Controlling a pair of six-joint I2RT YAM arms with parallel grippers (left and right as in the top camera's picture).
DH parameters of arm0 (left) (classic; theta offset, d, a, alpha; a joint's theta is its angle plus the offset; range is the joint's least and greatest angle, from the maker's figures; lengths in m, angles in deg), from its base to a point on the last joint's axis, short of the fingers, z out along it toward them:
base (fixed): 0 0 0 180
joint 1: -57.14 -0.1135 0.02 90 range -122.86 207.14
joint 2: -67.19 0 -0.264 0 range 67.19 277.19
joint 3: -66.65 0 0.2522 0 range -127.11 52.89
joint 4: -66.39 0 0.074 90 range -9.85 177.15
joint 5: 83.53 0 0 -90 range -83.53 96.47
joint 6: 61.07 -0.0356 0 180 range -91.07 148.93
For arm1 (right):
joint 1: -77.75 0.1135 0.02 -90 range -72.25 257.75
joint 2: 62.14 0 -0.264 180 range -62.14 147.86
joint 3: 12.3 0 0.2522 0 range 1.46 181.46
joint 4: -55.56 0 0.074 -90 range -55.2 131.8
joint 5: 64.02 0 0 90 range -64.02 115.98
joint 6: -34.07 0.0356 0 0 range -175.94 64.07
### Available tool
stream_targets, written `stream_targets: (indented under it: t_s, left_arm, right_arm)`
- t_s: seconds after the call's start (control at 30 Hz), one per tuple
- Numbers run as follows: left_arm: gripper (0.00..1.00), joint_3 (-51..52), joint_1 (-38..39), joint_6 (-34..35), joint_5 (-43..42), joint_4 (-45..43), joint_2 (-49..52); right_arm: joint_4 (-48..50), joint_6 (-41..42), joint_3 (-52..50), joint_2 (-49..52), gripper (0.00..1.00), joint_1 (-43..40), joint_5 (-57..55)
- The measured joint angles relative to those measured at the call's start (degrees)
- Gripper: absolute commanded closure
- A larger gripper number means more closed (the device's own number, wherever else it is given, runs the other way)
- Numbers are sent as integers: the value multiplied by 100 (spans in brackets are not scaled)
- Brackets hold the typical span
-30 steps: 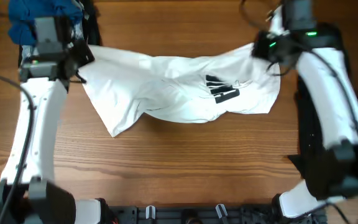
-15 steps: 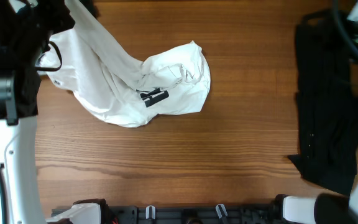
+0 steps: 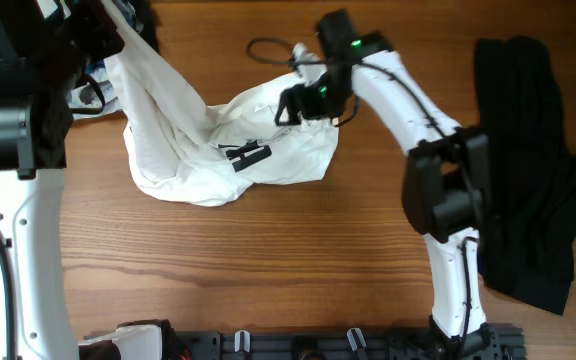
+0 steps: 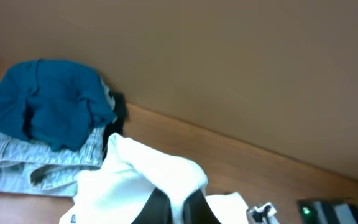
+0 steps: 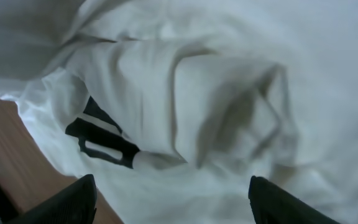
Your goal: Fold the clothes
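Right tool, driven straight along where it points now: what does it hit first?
The white shirt: its wrinkled fabric fills the right wrist view ahead of the open right tool, beside the black printed mark. How near the cloth is, I cannot tell.

My tabletop (image 3: 268,260) is brown wood-grain. The white shirt (image 3: 183,165) lies bunched on its far left part, one end up off the surface. A black garment (image 3: 528,150) lies spread along the right edge. In the far left corner, a blue garment (image 4: 48,102) rests on a grey striped garment (image 4: 36,168).
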Motion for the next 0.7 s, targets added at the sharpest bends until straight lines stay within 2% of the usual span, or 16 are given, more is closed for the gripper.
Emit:
stream_targets:
  t_s: [0.23,0.33,0.43,0.7]
  left_arm:
    - [96,0,0,0,219,179,46]
    - [96,0,0,0,221,208,46]
    - [96,0,0,0,243,264,46]
    - [96,0,0,0,258,308,46]
  right_arm:
    - [664,155,-2,28,20,334,-420]
    - [916,199,-2,28,27,334,-625]
    - [1021,243,-2,107,44,334,-686]
    - [894,219,-2,221,46,334,-693]
